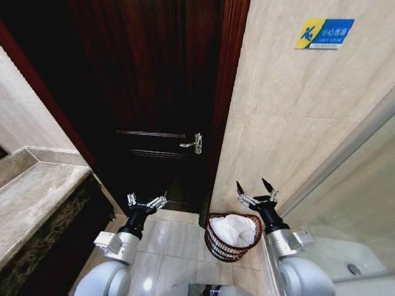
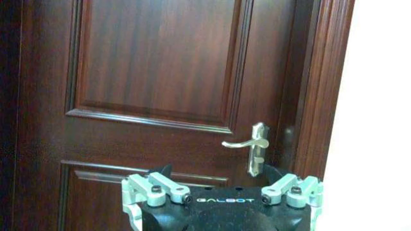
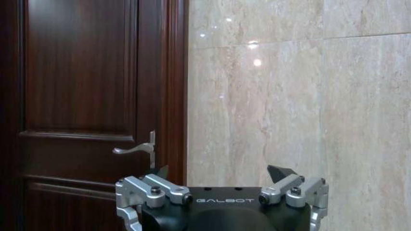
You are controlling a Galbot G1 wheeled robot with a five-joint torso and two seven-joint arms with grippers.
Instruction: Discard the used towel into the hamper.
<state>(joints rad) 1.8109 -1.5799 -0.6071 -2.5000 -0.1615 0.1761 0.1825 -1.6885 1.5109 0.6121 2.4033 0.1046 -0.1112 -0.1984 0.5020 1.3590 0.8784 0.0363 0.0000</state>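
The hamper (image 1: 216, 246), a round dark red-brown wire basket, stands on the floor tiles by the door frame. A white towel (image 1: 235, 229) lies crumpled inside it. My right gripper (image 1: 253, 185) hangs open and empty just above and to the right of the hamper's rim; in the right wrist view this gripper (image 3: 220, 172) points at the beige wall beside the door. My left gripper (image 1: 147, 200) is open and empty, left of the hamper and low in front of the door; the left wrist view shows the same gripper (image 2: 218, 171) facing the door panel.
A dark wooden door (image 1: 154, 92) with a silver lever handle (image 1: 192, 143) is straight ahead. A marble counter (image 1: 31, 197) runs along the left. A glass partition (image 1: 345, 203) stands at the right, and a blue-yellow sign (image 1: 324, 32) hangs on the tiled wall.
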